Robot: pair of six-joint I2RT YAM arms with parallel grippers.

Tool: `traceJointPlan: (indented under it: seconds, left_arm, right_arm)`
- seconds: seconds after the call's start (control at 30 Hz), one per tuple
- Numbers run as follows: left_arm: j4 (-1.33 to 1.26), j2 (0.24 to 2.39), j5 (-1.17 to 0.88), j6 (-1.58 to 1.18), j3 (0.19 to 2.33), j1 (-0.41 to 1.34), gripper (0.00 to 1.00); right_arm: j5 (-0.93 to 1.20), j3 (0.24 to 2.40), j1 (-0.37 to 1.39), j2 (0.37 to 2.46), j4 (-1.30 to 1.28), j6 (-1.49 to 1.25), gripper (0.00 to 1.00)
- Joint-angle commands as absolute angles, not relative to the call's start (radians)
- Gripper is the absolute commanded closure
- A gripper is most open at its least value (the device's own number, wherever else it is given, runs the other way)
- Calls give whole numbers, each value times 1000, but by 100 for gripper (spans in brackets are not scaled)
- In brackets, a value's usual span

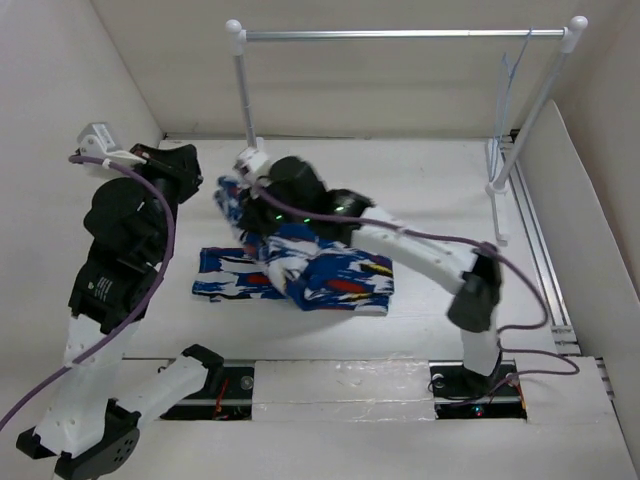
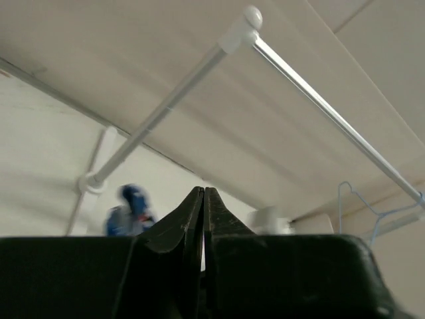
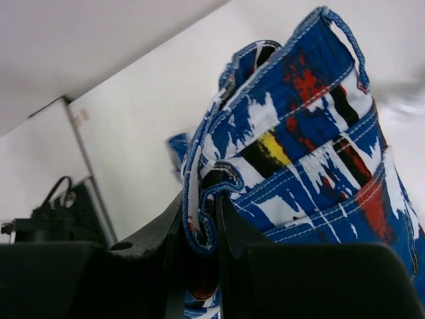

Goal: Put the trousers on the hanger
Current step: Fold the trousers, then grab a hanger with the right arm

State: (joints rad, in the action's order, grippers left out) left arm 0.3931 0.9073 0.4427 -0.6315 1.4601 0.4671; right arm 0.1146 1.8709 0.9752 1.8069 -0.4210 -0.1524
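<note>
The printed trousers [image 1: 335, 278] lie bunched in the middle of the table, with one end lifted at the left. My right gripper [image 1: 242, 205] is shut on that raised end. In the right wrist view a stitched blue edge of the trousers [image 3: 312, 133] is pinched between the jaws of the right gripper [image 3: 211, 199]. The light-blue wire hanger [image 1: 506, 100] hangs by its hook at the right end of the rail, far from both grippers. My left gripper [image 1: 190, 175] hovers left of the trousers, shut and empty. The left wrist view shows the left gripper [image 2: 203, 193] with jaws together and the hanger [image 2: 362, 206] at the right.
A silver rail [image 1: 400, 34] on white posts [image 1: 243, 90] spans the back of the table. White walls enclose the left, back and right sides. A metal track [image 1: 540, 250] runs along the right edge. The right arm's elbow [image 1: 478, 295] stands right of the trousers.
</note>
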Motion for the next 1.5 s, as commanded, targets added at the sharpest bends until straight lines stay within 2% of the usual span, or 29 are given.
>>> traceJointPlan:
  seconds: [0.0,0.03,0.07,0.1,0.13,0.17,0.2,0.23,0.33,0.37,0.43,0.47,0.57,0.6,0.83,1.03,1.13,1.23,1.27,1.33,1.37,1.4,1.47]
  left_arm:
    - [515,904,609,-601,1508,463,97]
    - [517,887,635,-603,1506,463,94]
    - [514,870,678,-598,1499,463,88]
    - [506,842,687,-588,1473,463,67]
    - [515,836,695,-578,1462,463,59]
    - [531,831,707,-581,1444,463,54]
    - [557,830,706,-589,1430,463,51]
    - [563,830,700,-603,1407,463,50]
    - [535,830,635,-614,1286,463,49]
    - [523,842,591,-633,1208,463,49]
    - [460,860,517,-630,1119,454,49]
    - [425,891,458,-650,1038,454,49]
    - [355,972,329,-683,900,454,50]
    - [332,992,301,-707,872,454,50]
    - [232,1138,210,-785,732,443,53]
    - [238,1215,189,-788,650,367,54]
    - [265,1192,196,-761,689,367,58]
    - [265,1115,202,-700,773,403,62]
    - [268,1100,218,-683,834,417,64]
    - [285,1106,192,-635,900,428,74]
    - [285,1129,136,-623,955,428,79]
    - [279,1143,109,-609,980,437,91]
    - [272,1182,115,-574,1055,515,100]
  right_arm:
    - [194,2078,1113,2032,-262,-155,82]
    - [233,2144,1133,2101,-293,-152,77]
    - [227,2219,1150,2226,-428,-149,48]
    - [221,2299,1160,2279,-513,-134,34]
    - [216,2384,1160,2310,-585,-124,28]
    - [212,2369,1160,2316,-636,-98,21]
    - [207,2321,1151,2257,-626,-86,20]
    - [206,2136,1132,2200,-592,-77,20]
    - [262,1802,1057,1915,-341,-106,23]
    - [267,1619,1037,1849,-257,-133,27]
    - [235,1479,988,1685,-235,-140,37]
    - [215,1360,971,1610,-236,-135,51]
    - [204,1199,895,1528,-265,-127,95]
    - [198,1092,875,1505,-264,-127,99]
    - [196,726,721,1390,-163,-136,100]
    - [221,658,699,1411,-147,-150,100]
    - [184,730,735,1329,-250,-146,100]
    - [141,897,735,1235,-391,-106,99]
    - [127,947,735,1218,-450,-74,93]
    - [95,1112,701,1195,-517,-25,88]
    - [98,1171,648,1196,-535,39,91]
    - [109,1233,614,1203,-548,72,99]
    - [164,1420,527,1247,-584,147,100]
